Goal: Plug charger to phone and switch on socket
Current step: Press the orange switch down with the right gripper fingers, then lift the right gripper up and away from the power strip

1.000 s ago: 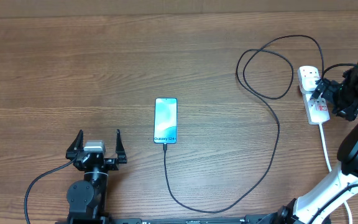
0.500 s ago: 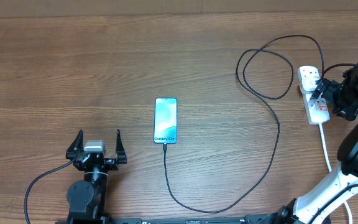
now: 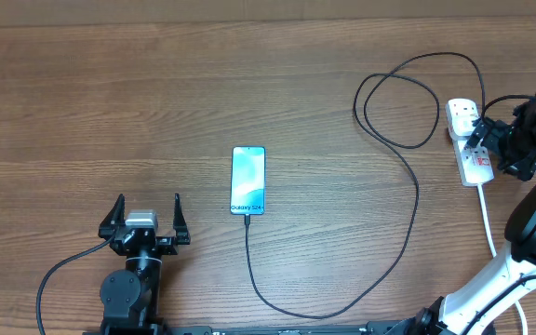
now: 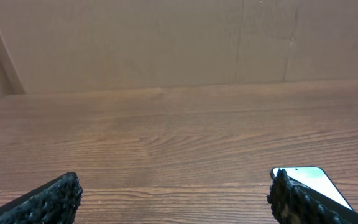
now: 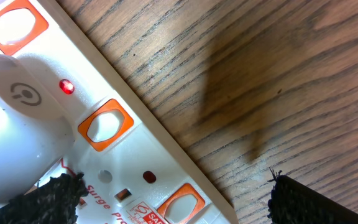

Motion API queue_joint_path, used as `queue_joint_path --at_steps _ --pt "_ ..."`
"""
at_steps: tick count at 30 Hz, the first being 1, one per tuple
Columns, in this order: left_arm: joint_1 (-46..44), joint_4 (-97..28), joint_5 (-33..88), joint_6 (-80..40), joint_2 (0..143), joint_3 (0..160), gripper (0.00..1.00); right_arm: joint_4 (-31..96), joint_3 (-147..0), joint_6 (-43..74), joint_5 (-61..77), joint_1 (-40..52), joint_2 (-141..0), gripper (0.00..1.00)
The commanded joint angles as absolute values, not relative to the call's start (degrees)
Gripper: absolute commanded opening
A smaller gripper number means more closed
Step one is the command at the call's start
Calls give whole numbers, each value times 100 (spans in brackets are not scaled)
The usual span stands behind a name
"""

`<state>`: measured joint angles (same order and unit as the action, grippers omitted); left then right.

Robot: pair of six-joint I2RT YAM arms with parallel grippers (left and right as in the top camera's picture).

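The phone (image 3: 247, 180) lies flat mid-table, screen lit blue-teal; its corner shows in the left wrist view (image 4: 312, 179). The thin black charger cable (image 3: 415, 209) is plugged into the phone's near end and loops right toward the white socket strip (image 3: 474, 167). A white adapter (image 5: 11, 124) sits in the strip (image 5: 135, 162), beside a lit red lamp (image 5: 66, 86) and orange switches (image 5: 105, 124). My right gripper (image 3: 482, 146) is open, hovering just over the strip with one finger over the bare table beside it. My left gripper (image 3: 145, 219) is open and empty near the front edge (image 4: 176, 199).
The strip's thick white cord (image 3: 488, 223) runs toward the front right beside my right arm. A brown wall (image 4: 166, 43) stands behind the table's far edge.
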<state>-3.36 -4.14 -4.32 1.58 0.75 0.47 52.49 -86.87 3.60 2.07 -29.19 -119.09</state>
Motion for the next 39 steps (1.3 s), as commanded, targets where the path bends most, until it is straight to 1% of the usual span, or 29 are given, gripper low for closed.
queue_joint_path --at_steps 1,22,31,39 --pt "-342 -405 -423 86 25 25 100 5057 -8508 443 -185 -2814 -12164 100" --pt "-342 -405 -423 86 25 25 99 5059 -8508 443 -185 -2836 -11977 100" --pt "-342 -405 -421 84 25 25 100 5061 -8508 443 -185 -2836 -11286 100" --pt "-342 -405 -421 86 25 25 100 5061 -8508 443 -185 -2836 -10337 100"
